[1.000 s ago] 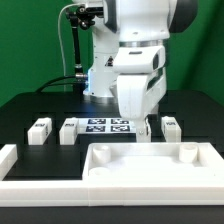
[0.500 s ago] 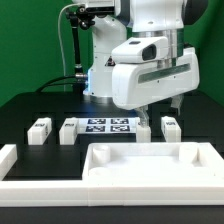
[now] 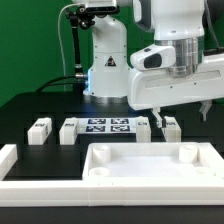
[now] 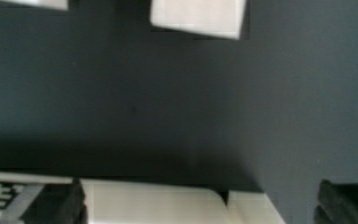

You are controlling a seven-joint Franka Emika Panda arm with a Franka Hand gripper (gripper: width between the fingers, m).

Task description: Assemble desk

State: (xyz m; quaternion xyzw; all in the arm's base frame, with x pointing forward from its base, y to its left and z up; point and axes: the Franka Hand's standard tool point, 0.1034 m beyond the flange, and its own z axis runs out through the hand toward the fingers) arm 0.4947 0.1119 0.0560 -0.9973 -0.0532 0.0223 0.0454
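Nothing fitted yet: the tabletop [image 3: 140, 168] sockets [image 3: 186, 152] in view stand empty, and four legs [image 3: 40, 130] lie loose on the bench [image 3: 30, 105]. The gripper [image 3: 182, 116] hangs empty, jaws apart. All leg insertions, I judge, are outstanding.

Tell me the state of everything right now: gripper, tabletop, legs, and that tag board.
gripper: open, empty, in the air
tabletop: lying flat, rim up, visible corner sockets empty
four legs: loose on the table, none in a socket
marker board: flat between the legs
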